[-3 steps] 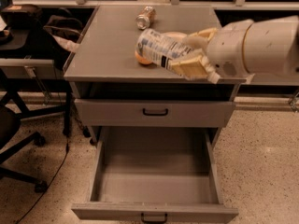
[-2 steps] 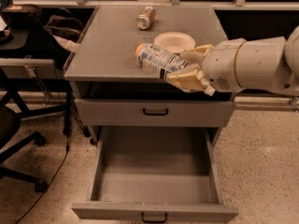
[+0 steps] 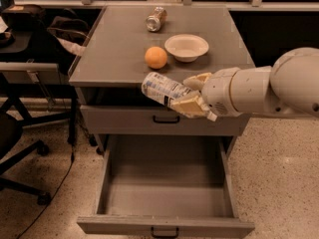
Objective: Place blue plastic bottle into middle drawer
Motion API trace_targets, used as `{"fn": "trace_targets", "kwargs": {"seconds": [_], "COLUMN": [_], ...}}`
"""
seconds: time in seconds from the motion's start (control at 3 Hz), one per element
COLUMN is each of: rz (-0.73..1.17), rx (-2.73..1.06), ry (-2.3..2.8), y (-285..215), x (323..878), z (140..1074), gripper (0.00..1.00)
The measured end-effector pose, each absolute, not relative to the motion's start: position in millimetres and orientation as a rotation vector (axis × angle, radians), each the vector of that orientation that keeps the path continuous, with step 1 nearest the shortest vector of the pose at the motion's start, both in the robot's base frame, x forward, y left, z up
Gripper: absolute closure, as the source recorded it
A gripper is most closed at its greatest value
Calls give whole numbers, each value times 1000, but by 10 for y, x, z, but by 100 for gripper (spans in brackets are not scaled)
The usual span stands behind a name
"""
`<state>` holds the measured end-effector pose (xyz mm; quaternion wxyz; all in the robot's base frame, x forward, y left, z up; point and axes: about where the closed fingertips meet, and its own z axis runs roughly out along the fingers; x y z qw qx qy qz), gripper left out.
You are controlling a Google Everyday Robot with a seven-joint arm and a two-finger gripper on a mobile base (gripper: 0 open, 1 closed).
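My gripper [image 3: 192, 93] is shut on the blue plastic bottle [image 3: 162, 88], a clear bottle with a white-and-dark label. It holds the bottle tilted in the air in front of the cabinet's front edge, above the shut upper drawer front. The bottle's cap end pokes out past the fingers. The middle drawer [image 3: 164, 225] is pulled fully open below, a wide grey tray with a small black handle on its front, and nothing lies in it. The white arm comes in from the right.
On the grey cabinet top [image 3: 109, 59] lie an orange [image 3: 156, 57], a white bowl [image 3: 186, 47] and a silver drink can [image 3: 155, 19] on its side. Office chairs [image 3: 20, 148] and a dark desk stand at the left. Speckled floor surrounds the cabinet.
The gripper has carried the bottle off the cabinet top, forward and down past its front edge. The orange and bowl, hidden before by the arm, now show.
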<state>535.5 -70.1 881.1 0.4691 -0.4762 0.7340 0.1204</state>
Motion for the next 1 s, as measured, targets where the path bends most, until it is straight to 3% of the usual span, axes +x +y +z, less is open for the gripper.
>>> {"fn": "trace_targets", "kwargs": {"seconds": [1.0], "rz": [344], "rx": [-1102], "ry": [1957], "y": [-785], "x": [5228], "z": [7942], "gripper": [100]}}
